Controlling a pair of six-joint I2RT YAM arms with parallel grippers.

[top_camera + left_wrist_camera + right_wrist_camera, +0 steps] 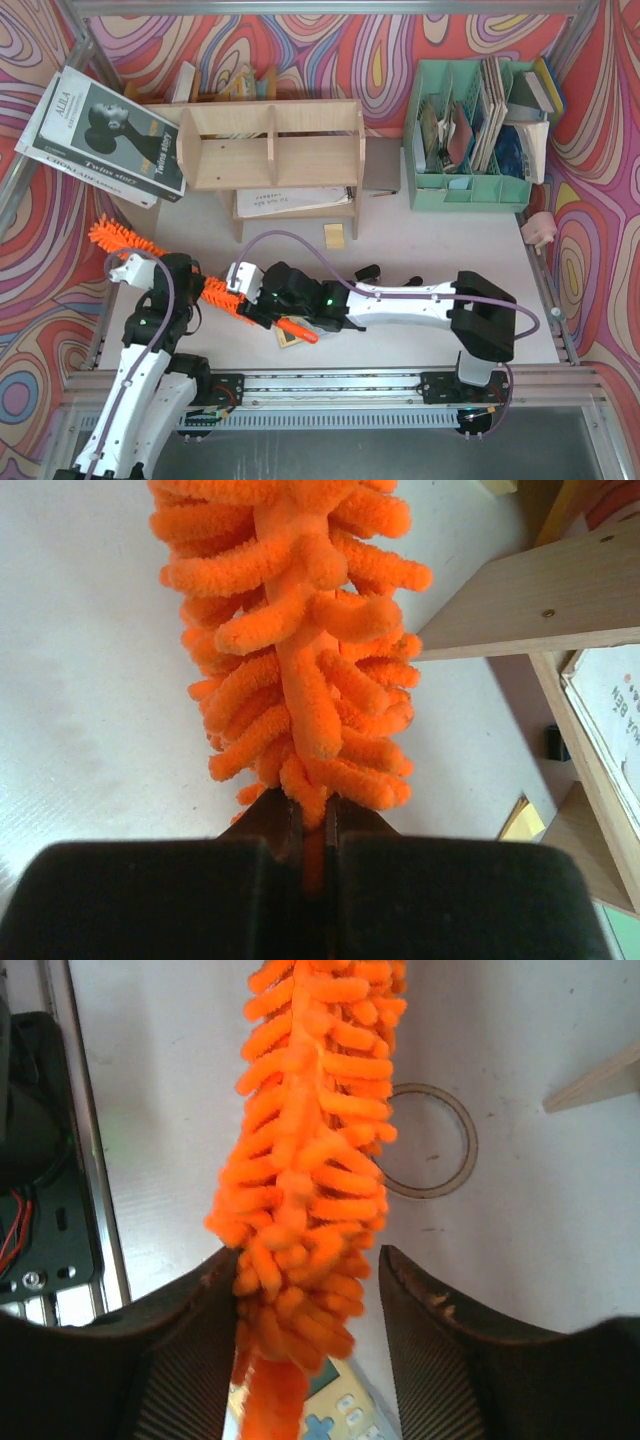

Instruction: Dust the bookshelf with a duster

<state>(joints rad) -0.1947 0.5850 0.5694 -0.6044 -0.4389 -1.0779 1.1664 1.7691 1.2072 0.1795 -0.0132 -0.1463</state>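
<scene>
The duster lies slantwise over the near left part of the table, in front of the bookshelf and apart from it. Its fluffy orange end points toward the left edge. Its bare handle end points toward the middle of the near edge.

The left pincer is clenched on the duster. Its two fingers are pressed together on the thin orange core partway along the fluff. In the left wrist view the brush stretches away from that grip, with the wooden panels of the bookshelf off to the right.

The right pincer is released. Its fingers stand apart with the fluffy brush running between them. The fluff brushes one finger, and a clear gap shows beside the other. A ring-shaped object lies on the table behind the brush.

At the far right corner stands a green file holder filled with papers. A stack of books leans at the far left corner.
</scene>
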